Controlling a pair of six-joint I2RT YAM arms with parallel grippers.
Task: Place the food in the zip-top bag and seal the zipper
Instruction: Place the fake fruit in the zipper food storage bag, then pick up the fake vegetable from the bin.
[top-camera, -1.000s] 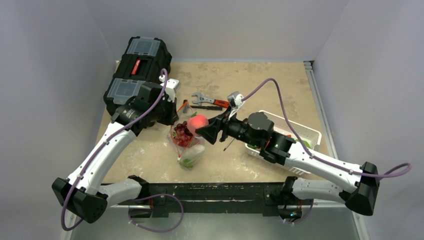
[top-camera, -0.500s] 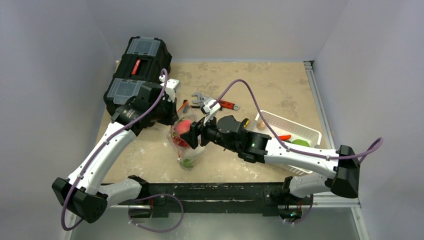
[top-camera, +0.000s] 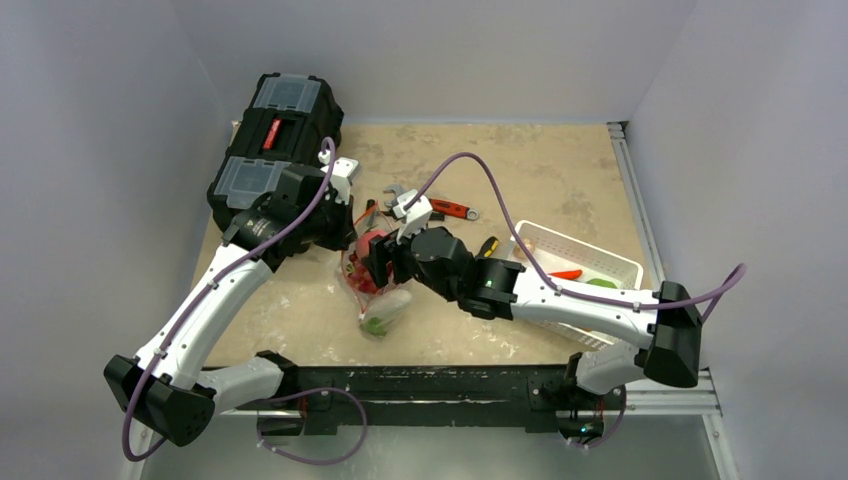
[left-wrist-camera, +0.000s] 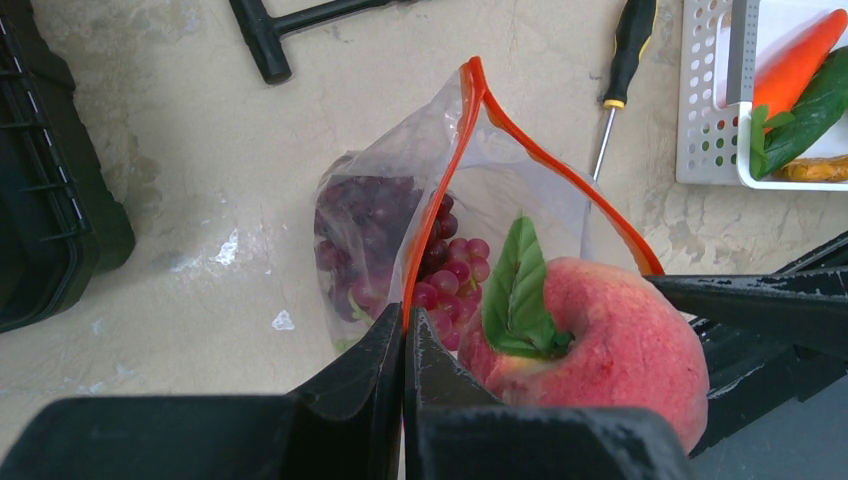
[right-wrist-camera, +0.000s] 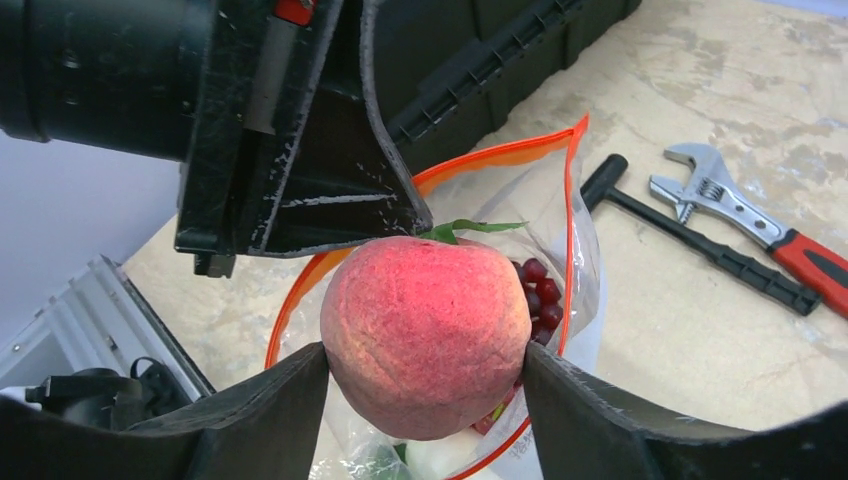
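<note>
Right gripper (right-wrist-camera: 425, 395) clamps peach (left-wrist-camera: 600, 345) over zip-top bag (left-wrist-camera: 370, 200) mouth; left gripper (left-wrist-camera: 405, 350) pinches zipper (left-wrist-camera: 440, 190) at peach's 9 o'clock. Lower centered, then release.

Left arm (top-camera: 210, 305) and right arm (top-camera: 580, 310) are the same build tbh: white tube links, chunky black joint housings, a purple cable (top-camera: 470, 162) looping loose off each. Fingers (left-wrist-camera: 345, 400) are matte black wedges, kinda scuffed. Little white bracket (top-camera: 344, 170) up by each wrist too.
</note>
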